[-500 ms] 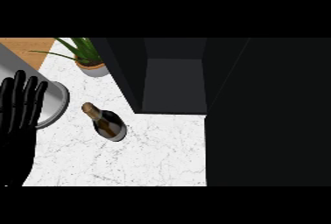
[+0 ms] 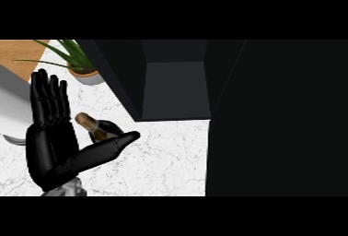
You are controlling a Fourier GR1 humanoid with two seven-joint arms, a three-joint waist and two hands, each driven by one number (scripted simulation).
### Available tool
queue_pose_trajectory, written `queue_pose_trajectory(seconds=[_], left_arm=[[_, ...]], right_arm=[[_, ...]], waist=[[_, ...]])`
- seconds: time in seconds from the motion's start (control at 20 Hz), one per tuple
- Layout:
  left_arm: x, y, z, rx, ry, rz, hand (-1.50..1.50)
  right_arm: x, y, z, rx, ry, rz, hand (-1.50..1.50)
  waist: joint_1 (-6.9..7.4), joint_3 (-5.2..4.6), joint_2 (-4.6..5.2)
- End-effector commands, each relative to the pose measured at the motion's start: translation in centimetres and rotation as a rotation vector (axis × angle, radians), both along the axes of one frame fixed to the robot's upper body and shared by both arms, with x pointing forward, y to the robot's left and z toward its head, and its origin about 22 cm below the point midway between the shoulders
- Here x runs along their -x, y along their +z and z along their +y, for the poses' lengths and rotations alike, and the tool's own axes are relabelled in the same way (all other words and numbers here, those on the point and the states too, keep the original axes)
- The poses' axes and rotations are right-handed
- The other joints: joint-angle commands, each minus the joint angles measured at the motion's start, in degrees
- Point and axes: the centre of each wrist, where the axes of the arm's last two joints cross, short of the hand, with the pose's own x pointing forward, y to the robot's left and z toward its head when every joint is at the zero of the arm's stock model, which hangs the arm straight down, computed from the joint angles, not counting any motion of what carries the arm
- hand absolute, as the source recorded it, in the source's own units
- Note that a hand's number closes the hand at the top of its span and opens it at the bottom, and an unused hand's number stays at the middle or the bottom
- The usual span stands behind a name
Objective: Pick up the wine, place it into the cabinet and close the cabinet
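The wine bottle (image 2: 94, 128) stands upright on the white marble counter (image 2: 163, 156), its gold-capped neck pointing up. My left hand (image 2: 54, 150) is right beside it, fingers straight and pointing away from me, thumb spread out to the right. The bottle's neck shows in the gap between the fingers and the thumb; its lower body is hidden behind the thumb. The hand is open and not closed on the bottle. The dark cabinet (image 2: 174, 87) stands open just behind the bottle, with a bare grey inside. My right hand does not show.
A potted green plant (image 2: 76, 62) stands at the back left beside the cabinet. A grey rounded object (image 2: 14, 103) sits at the left edge behind the hand. A wide dark panel (image 2: 279, 120) fills the right side of the view.
My left hand has moved from the left edge rightward and forward to the bottle, and its thumb now covers the bottle's lower part. The bottle has not moved.
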Motion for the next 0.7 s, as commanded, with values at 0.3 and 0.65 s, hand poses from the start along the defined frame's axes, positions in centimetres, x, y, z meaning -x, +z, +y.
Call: queue_pose_trajectory(seconds=[0.3,0.65], left_arm=[[-3.2,1.3,-11.0,0.141,0.078,-0.003,-1.50],[-4.3,4.6,-13.9,0.182,0.061,-0.016,-1.50]], right_arm=[[4.6,3.6,1.3,0.001,0.113,0.068,-1.50],[4.5,5.7,0.3,-0.004,0.085,0.065,-1.50]], waist=[[0.67,0.00,-0.19],[1.85,0.03,-0.33]])
